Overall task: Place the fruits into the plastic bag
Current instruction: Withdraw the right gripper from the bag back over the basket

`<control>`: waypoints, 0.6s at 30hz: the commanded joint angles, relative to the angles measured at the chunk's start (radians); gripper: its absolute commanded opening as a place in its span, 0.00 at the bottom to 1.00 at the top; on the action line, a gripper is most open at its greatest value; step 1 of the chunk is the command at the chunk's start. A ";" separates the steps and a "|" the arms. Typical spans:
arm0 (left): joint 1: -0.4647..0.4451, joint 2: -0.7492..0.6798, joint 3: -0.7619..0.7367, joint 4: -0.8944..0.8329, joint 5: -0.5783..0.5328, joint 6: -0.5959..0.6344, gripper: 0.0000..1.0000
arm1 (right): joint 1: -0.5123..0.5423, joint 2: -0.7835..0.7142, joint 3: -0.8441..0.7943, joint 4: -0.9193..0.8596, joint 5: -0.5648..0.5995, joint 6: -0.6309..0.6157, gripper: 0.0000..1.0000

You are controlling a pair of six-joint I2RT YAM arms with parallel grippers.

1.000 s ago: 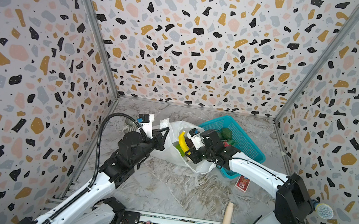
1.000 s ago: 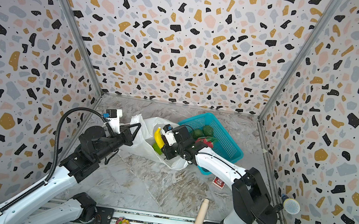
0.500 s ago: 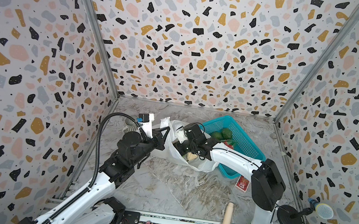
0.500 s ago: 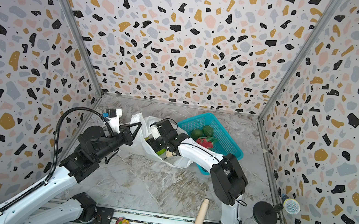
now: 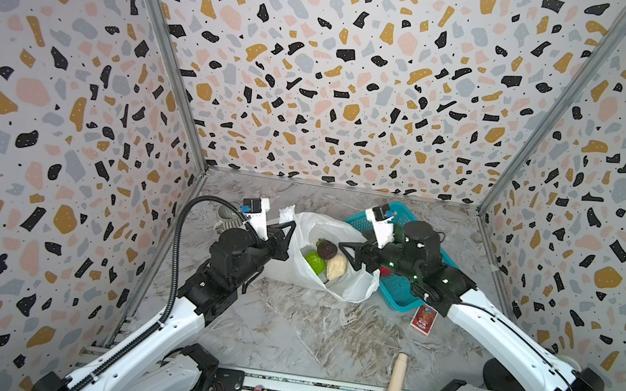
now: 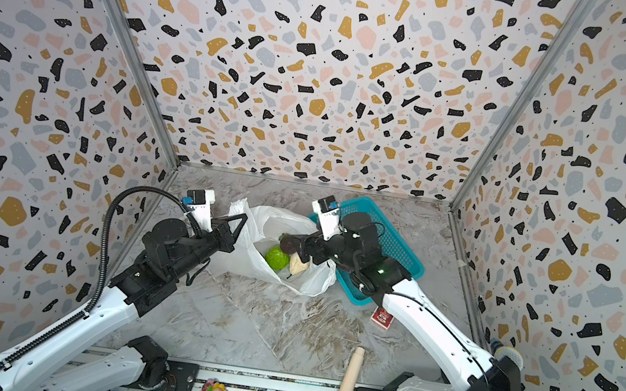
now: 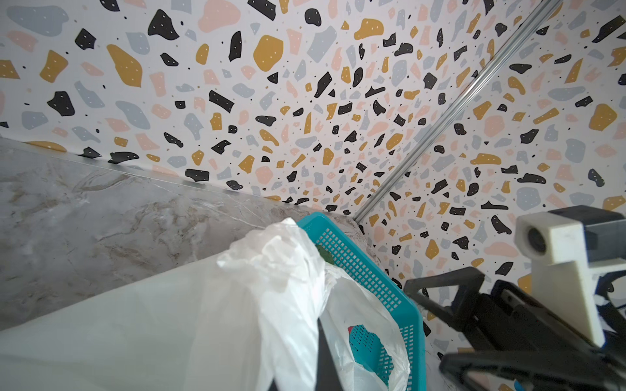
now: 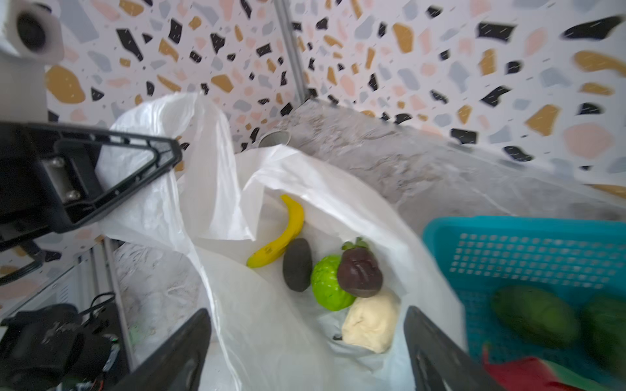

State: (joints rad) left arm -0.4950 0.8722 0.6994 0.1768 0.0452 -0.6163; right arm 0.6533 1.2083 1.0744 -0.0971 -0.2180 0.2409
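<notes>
Left end effector: clamped on bag rim
Right end effector: wide, empty, over bag mouth
Right wrist view only: banana, avocado
Both top views only: red packet

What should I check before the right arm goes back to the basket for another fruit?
1. Right tool open and empty: ok.
2. Left tool shut on the plastic bag edge, mouth held open: ok.
3. Banana, avocado, lime-green ball, dark purple fruit and cream piece inside the bag: ok.
4. Teal basket emptied: not ok; dark green fruits and a red piece lie in it.
5. Right tool clear of the bag's film: cannot tell.
</notes>
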 commanded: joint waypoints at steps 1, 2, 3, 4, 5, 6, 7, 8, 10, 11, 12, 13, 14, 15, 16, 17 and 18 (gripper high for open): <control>-0.005 0.000 0.002 0.046 -0.005 0.003 0.00 | -0.094 -0.056 -0.033 0.009 0.098 0.089 1.00; -0.005 0.000 0.002 0.046 -0.004 0.002 0.00 | -0.125 -0.055 -0.041 -0.004 0.124 0.112 0.99; -0.005 0.000 0.000 0.048 -0.002 0.000 0.00 | -0.152 -0.046 -0.042 -0.017 0.128 0.127 0.99; -0.005 -0.002 -0.001 0.049 -0.001 -0.001 0.00 | -0.181 -0.033 -0.040 -0.036 0.136 0.147 0.99; -0.005 -0.004 -0.001 0.049 -0.001 -0.002 0.00 | -0.203 -0.011 -0.033 -0.066 0.175 0.180 0.99; -0.005 -0.005 -0.004 0.049 -0.001 -0.002 0.00 | -0.222 0.013 -0.025 -0.096 0.206 0.211 0.99; -0.005 -0.008 -0.005 0.049 -0.001 -0.002 0.00 | -0.243 0.048 -0.014 -0.127 0.227 0.247 0.99; -0.005 -0.010 -0.007 0.049 -0.001 -0.001 0.00 | -0.268 0.089 0.002 -0.171 0.243 0.287 0.99; -0.005 -0.014 -0.011 0.050 0.000 -0.002 0.00 | -0.308 0.183 0.039 -0.238 0.238 0.353 0.99; -0.006 -0.014 -0.013 0.053 0.001 -0.002 0.00 | -0.321 0.230 0.054 -0.256 0.227 0.374 0.99; -0.005 -0.015 -0.014 0.053 0.001 -0.002 0.00 | -0.326 0.264 0.063 -0.261 0.226 0.391 0.99; -0.005 -0.017 -0.016 0.054 0.001 -0.002 0.00 | -0.327 0.298 0.067 -0.255 0.224 0.401 0.99; -0.006 -0.019 -0.017 0.053 0.000 -0.002 0.00 | -0.327 0.327 0.070 -0.239 0.219 0.407 0.99; -0.005 -0.020 -0.019 0.053 -0.003 0.000 0.00 | -0.327 0.347 0.070 -0.230 0.214 0.415 0.99; -0.005 -0.024 -0.021 0.050 -0.006 -0.001 0.00 | -0.327 0.369 0.072 -0.225 0.212 0.422 0.99; -0.005 -0.025 -0.023 0.048 -0.012 0.001 0.00 | -0.327 0.389 0.075 -0.219 0.210 0.430 0.99; -0.005 -0.025 -0.024 0.043 -0.014 0.004 0.00 | -0.327 0.404 0.075 -0.213 0.206 0.434 0.99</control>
State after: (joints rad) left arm -0.4950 0.8654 0.6868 0.1810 0.0422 -0.6174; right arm 0.3218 1.6203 1.1069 -0.2913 -0.0101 0.6167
